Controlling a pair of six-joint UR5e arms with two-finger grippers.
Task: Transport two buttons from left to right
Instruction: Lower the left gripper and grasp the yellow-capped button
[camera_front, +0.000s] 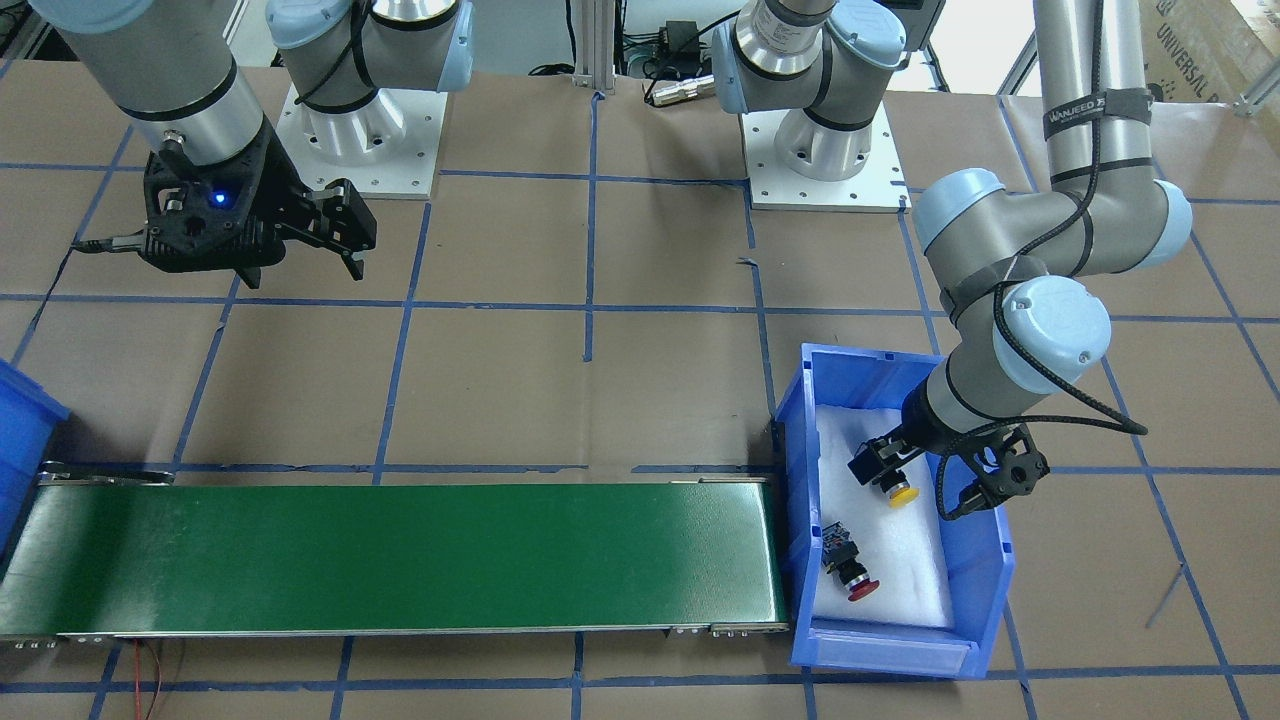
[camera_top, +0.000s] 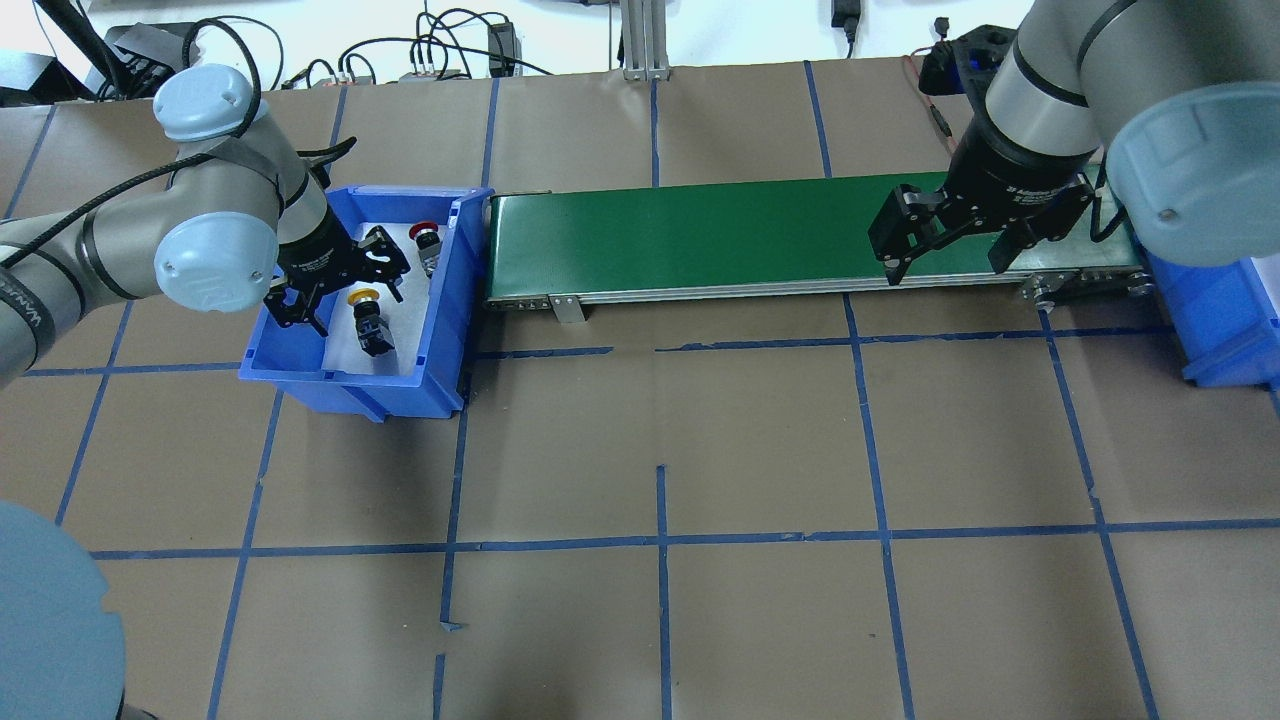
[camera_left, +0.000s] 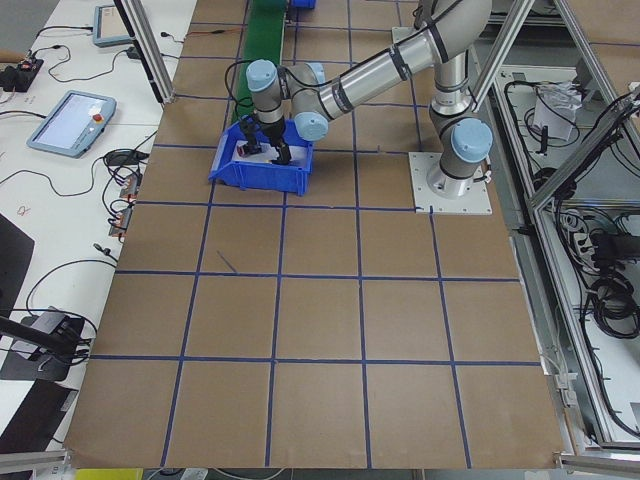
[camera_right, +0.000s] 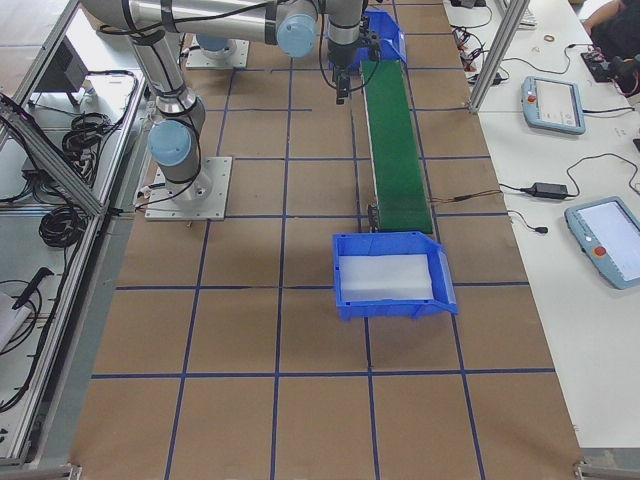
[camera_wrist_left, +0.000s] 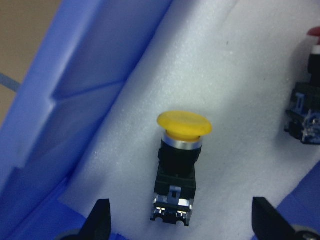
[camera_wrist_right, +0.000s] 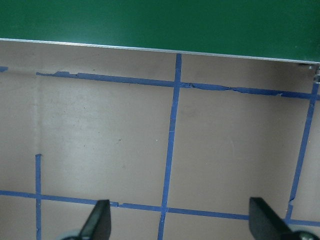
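Both buttons, the yellow button (camera_wrist_left: 179, 167) and the red button (camera_top: 427, 244), lie on their sides on white foam in the blue bin (camera_top: 350, 388) at the counter's (camera_top: 700, 450) left end. The left pincer (camera_wrist_left: 182, 220) hangs spread over the yellow one. The right pincer (camera_top: 945, 262) is spread and empty. Each unit looks rigid and light, with a glossy domed cap, silver collar and black block. Grip the flat-sided block, as the cap is probably slippery.

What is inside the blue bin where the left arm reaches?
A yellow button and a red button lie on white foam, the open left claw over the yellow one. The foam hides the floor of the blue bin.
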